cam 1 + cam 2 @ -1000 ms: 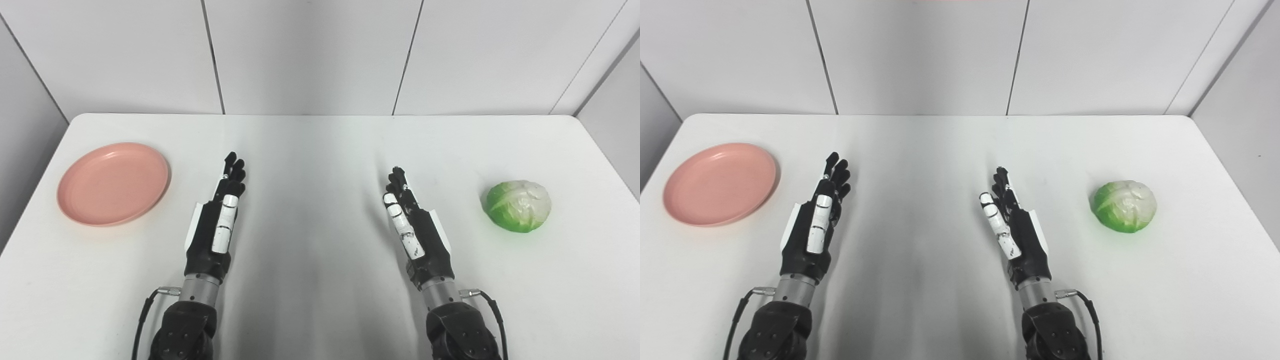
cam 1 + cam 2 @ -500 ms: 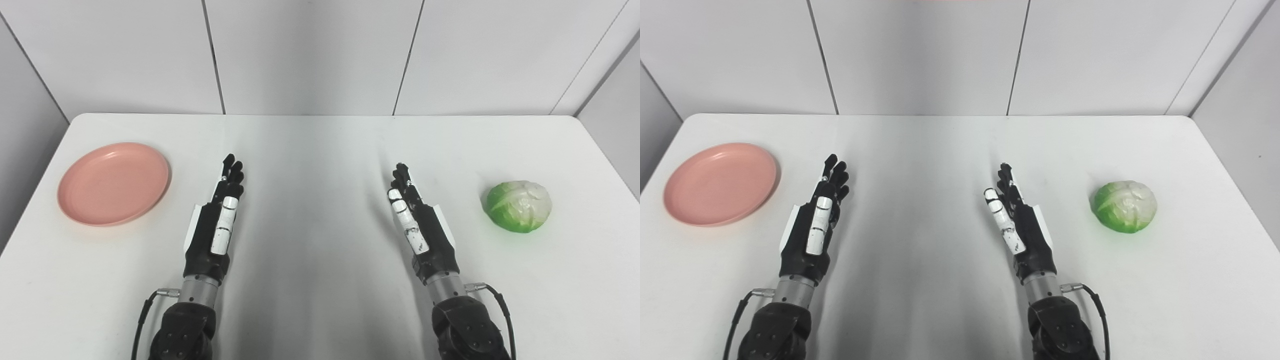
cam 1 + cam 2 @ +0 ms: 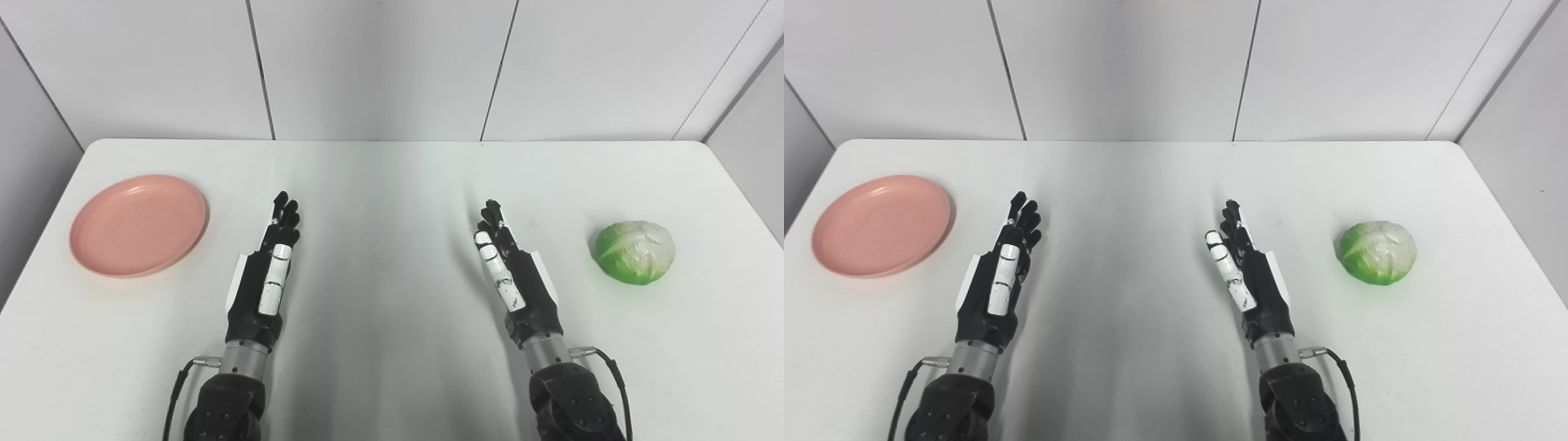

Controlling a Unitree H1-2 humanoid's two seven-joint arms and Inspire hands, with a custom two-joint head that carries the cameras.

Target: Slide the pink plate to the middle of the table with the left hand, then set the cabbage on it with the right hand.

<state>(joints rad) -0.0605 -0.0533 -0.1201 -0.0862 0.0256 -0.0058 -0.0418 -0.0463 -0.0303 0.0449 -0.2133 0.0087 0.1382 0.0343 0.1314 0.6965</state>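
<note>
The pink plate [image 3: 139, 223] lies flat near the table's left edge with nothing on it. A green and white cabbage [image 3: 636, 252] rests near the right edge. My left hand [image 3: 264, 278] stands on its edge over the table, open, fingers stretched forward, a hand's width right of the plate and apart from it. My right hand [image 3: 513, 276] is likewise open and edge-on, well left of the cabbage and holding nothing. In the right eye view the plate [image 3: 882, 224], left hand [image 3: 996, 278], right hand [image 3: 1249, 275] and cabbage [image 3: 1377, 252] keep the same layout.
The white table [image 3: 392, 171] is bounded by grey panel walls behind and at both sides. Bare tabletop lies between the two hands. Cables run from both wrists at the bottom edge.
My right hand has shifted slightly forward and to the right over the second. My left hand has drawn back a little. Plate and cabbage have not moved.
</note>
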